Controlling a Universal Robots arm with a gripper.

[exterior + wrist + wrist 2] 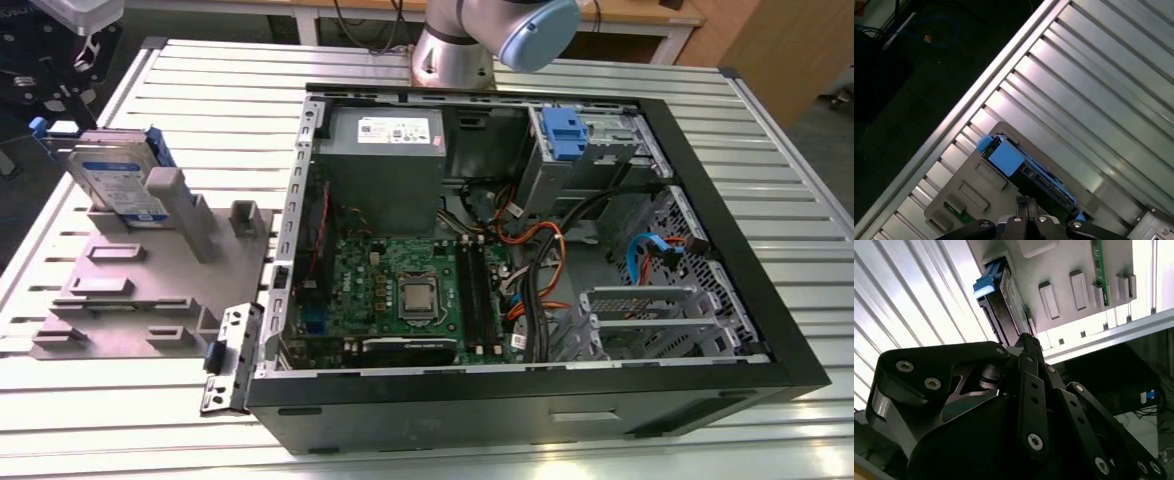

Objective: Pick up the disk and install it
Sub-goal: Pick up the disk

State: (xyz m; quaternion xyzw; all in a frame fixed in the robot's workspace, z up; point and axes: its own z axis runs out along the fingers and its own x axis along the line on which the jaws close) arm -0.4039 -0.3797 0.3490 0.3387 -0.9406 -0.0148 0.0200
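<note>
The pincer (1026, 341) hangs with its jaws closed tip to tip, holding nothing. The disk (1003, 299) stands on edge in the grey holder (1064, 270), just beyond its tips. A sound grasp likely needs jaws opened, squared to the disk's flat faces and centred.

Disk (118, 178): dull silver-grey metal, smooth blue plastic frame.
Table (761, 130): ribbed, shiny bare metal.
Gripper (1025, 338): black, semi-gloss metal.
</note>
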